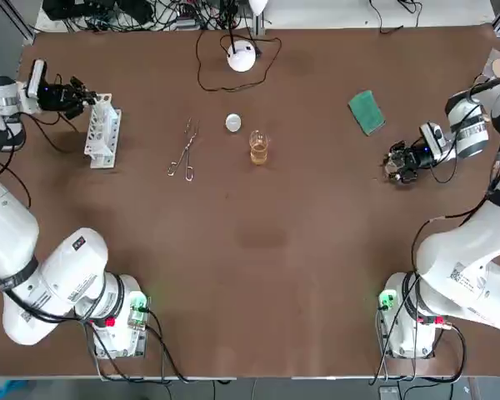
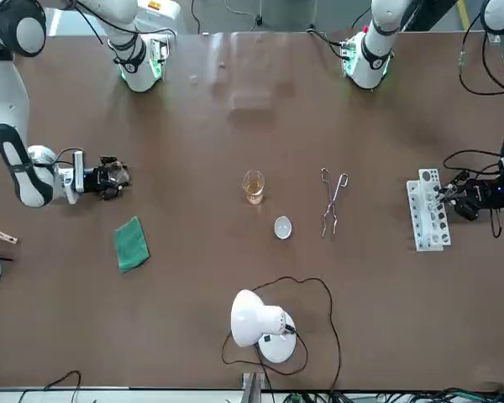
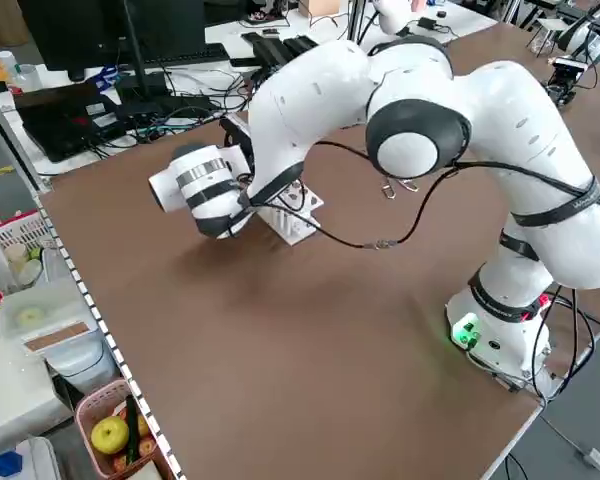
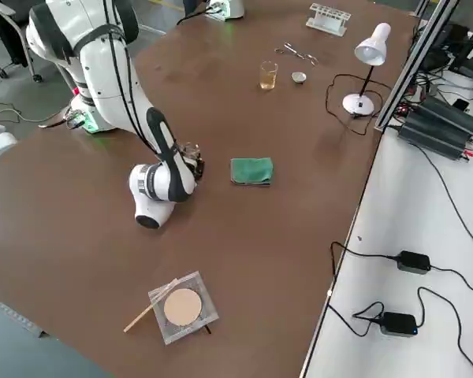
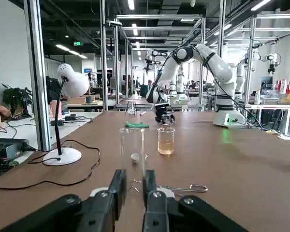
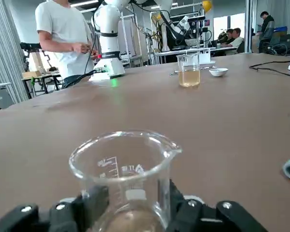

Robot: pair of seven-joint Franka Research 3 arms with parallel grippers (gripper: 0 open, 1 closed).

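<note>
Left claw (image 5: 134, 191) pinches a test tube (image 5: 132, 150) near the tabletop's (image 1: 258, 275) left edge; right claw (image 6: 135, 205) is closing on a beaker (image 6: 123, 169) near the right edge.

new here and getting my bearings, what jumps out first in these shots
The left tool grips an upright test tube at the white rack on the robot's left. The right tool is closing on a glass beaker on its right, and a cup of amber liquid stands midway between.
</note>
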